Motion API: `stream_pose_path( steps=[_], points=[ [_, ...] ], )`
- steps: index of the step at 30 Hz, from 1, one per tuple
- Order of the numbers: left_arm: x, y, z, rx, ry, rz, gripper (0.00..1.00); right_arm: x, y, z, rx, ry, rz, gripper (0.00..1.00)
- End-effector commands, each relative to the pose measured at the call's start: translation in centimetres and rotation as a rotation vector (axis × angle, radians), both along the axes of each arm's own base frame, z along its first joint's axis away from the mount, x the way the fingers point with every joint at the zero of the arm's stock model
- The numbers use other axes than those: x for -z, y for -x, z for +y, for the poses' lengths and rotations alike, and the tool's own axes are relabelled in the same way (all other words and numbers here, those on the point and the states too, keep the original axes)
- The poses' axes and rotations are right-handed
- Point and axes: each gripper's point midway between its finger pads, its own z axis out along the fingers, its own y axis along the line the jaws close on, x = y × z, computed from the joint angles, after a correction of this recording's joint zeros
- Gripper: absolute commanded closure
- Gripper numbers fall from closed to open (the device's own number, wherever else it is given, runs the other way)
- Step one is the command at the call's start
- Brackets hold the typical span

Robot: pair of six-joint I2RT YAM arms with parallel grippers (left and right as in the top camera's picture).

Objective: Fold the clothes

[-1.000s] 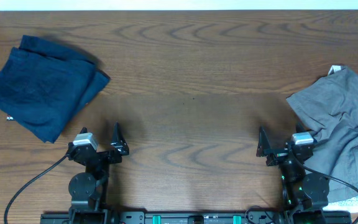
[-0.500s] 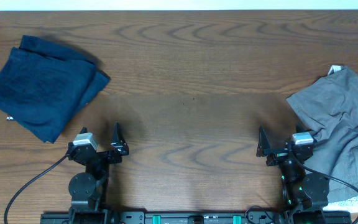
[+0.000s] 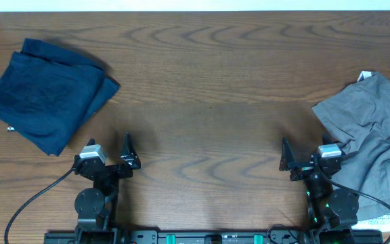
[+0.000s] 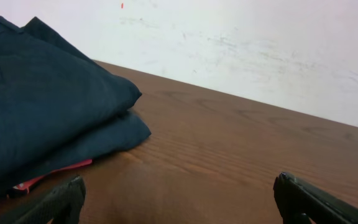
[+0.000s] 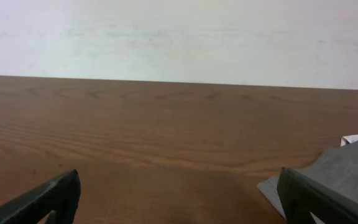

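I am a pair of arms mounted at the near edge of a brown wooden bench (image 3: 208,102), seen from above and from each wrist.

My left tool (image 3: 128,154) sits low by the near edge, left of centre. It is released: in the left wrist view its two dark fingertips stand far apart at the bottom corners, with bare wood between them and nothing held.

My right tool (image 3: 288,161) sits by the near edge, right of centre. It is also released, fingers spread wide and empty in the right wrist view.

The grey garment (image 3: 371,135) lies unfolded and rumpled along the right edge of the bench, spreading toward the near right corner and running past the frame. A small white label (image 3: 365,76) shows at its far tip. The cloth's left border lies just beside my right wrist; I cannot tell whether they touch. My right fingers are clear of it.

A navy garment (image 3: 46,91) lies folded along the left edge, its lower corner close beside my left tool. A red strip (image 4: 48,174) shows under its lower fold.

A pale wall (image 5: 179,37) rises behind the far edge.
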Motion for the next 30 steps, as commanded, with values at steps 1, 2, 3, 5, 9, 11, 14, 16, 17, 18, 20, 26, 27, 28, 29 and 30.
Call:
stream_pose_path(
  steps=[1,2,3,5,9,11,14,16,17,18,20,26,27,28,29,30],
  points=[
    [1.89,0.08,0.23,-0.009,-0.016,0.059,0.02,0.18,-0.02,-0.1,0.002,-0.007,0.004,0.01],
    [1.89,0.08,0.23,-0.009,-0.016,0.059,0.02,0.18,-0.02,-0.1,0.002,-0.007,0.004,0.01],
    [1.9,0.08,0.23,-0.009,-0.016,0.06,0.02,0.19,-0.02,-0.1,0.002,-0.007,0.005,0.01],
    [1.9,0.08,0.22,-0.009,-0.016,0.06,0.02,0.19,-0.02,-0.1,0.002,-0.007,0.005,0.01],
    [1.89,0.08,0.23,-0.009,-0.016,0.059,0.02,0.18,-0.02,-0.1,0.002,-0.007,0.004,0.01],
    [1.89,0.08,0.22,-0.009,-0.016,0.059,0.02,0.18,-0.02,-0.1,0.002,-0.007,0.004,0.01],
    [1.89,0.08,0.22,-0.009,-0.016,0.059,0.02,0.19,-0.02,-0.1,0.002,-0.007,0.005,0.01],
    [1.89,0.08,0.23,-0.009,-0.017,0.059,0.02,0.18,-0.02,-0.1,0.002,-0.007,0.004,0.01],
    [1.89,0.08,0.22,-0.009,-0.017,0.059,0.02,0.18,-0.02,-0.1,0.002,-0.007,0.004,0.01],
    [1.83,0.07,0.22,-0.009,-0.016,0.057,0.02,0.18,-0.02,-0.1,0.002,-0.007,0.004,0.01],
    [1.6,0.04,0.23,-0.009,-0.016,0.047,0.02,0.17,-0.02,-0.09,0.001,-0.007,0.004,0.01],
    [2.01,0.07,0.14,-0.005,-0.008,0.064,0.02,0.29,-0.04,-0.16,0.007,-0.028,0.012,0.01],
    [2.01,0.05,0.14,-0.005,-0.009,0.065,0.02,0.26,-0.06,-0.17,0.009,-0.047,0.014,0.01],
    [1.95,0.06,0.12,-0.004,-0.008,0.064,0.02,0.27,-0.06,-0.18,0.011,-0.059,0.016,0.01],
    [1.92,0.07,0.01,0.003,-0.008,0.066,0.02,0.29,-0.05,-0.13,0.008,-0.059,0.017,0.01],
    [1.86,0.1,-0.35,0.023,-0.005,0.071,0.02,0.25,-0.03,-0.03,0.002,-0.059,0.018,0.01]
  ],
)
